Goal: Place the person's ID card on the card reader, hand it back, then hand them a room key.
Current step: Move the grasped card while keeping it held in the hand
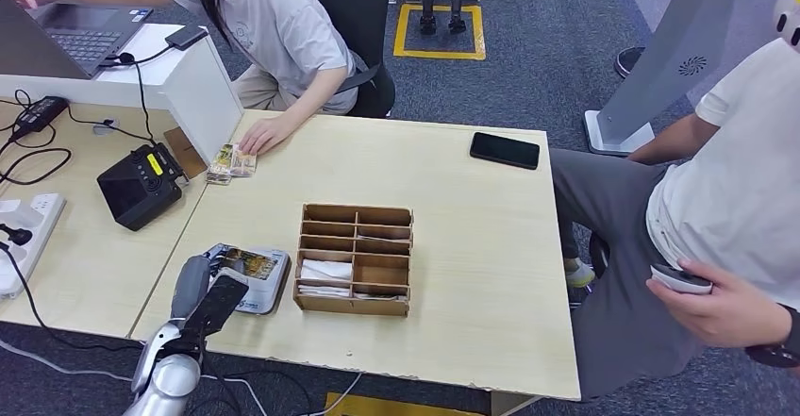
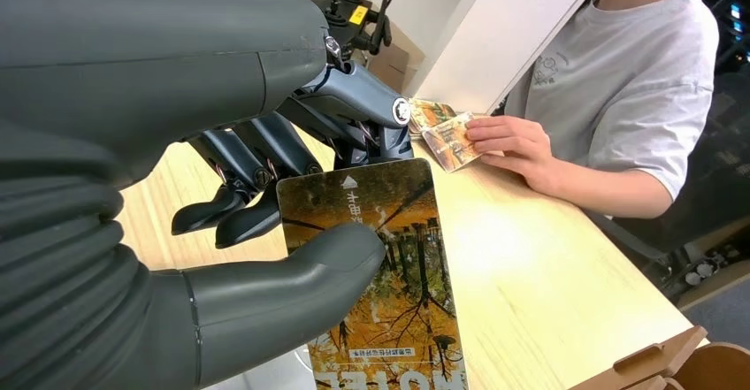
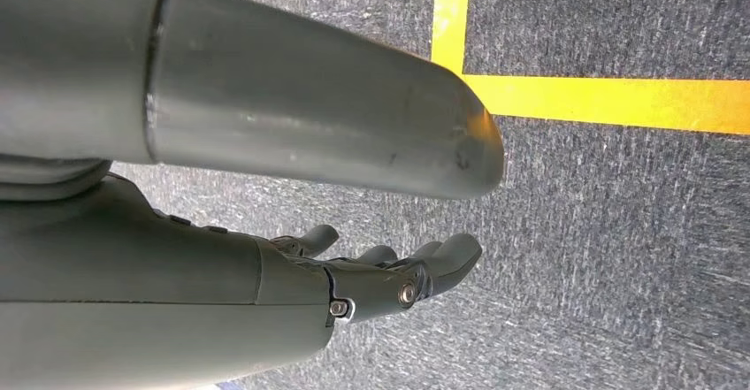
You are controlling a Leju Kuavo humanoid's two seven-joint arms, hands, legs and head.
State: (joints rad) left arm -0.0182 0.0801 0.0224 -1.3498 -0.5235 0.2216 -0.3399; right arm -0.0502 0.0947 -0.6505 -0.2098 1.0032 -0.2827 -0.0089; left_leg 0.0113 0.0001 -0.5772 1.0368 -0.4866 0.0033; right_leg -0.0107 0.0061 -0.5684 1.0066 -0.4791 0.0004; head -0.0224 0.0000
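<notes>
Your left hand [image 2: 265,187] pinched a room key [image 2: 389,275] just beside the wooden box [image 1: 356,258]; your right hand [image 3: 380,275] hung empty, fingers loosely apart.

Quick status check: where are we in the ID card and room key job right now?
Midway, by the look of it. The left hand pinches a card with an autumn picture, over the white card reader. The right hand hangs open over carpet. Nothing has reached the person at the table's far edge; handover and room key remain.

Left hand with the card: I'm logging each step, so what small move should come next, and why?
Probably lift the left hand and carry the card toward the person's hand at the table's far edge. The thumb already pins the card against the fingers.
</notes>
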